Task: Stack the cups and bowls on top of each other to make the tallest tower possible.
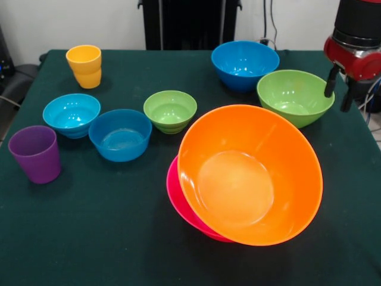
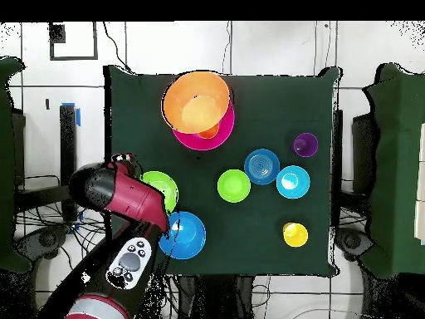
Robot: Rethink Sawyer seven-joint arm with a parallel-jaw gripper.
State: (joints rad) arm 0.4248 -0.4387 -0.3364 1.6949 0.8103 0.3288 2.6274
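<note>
My end effector (image 1: 337,89) hangs over the far right corner of the table (image 1: 107,238), its two dark fingers spread apart and holding nothing, just beside the rim of the medium green bowl (image 1: 294,96). The tower (image 1: 244,179) sits at the near edge: a large orange bowl (image 1: 250,174) tilted steeply toward the camera, leaning on the large pink bowl (image 1: 178,199) beneath. Behind the green bowl is the medium blue bowl (image 1: 244,64). Across the table stand the small green bowl (image 1: 170,111), small blue bowl (image 1: 120,134), cyan bowl (image 1: 71,114), purple cup (image 1: 36,154) and yellow cup (image 1: 84,65), all apart.
</note>
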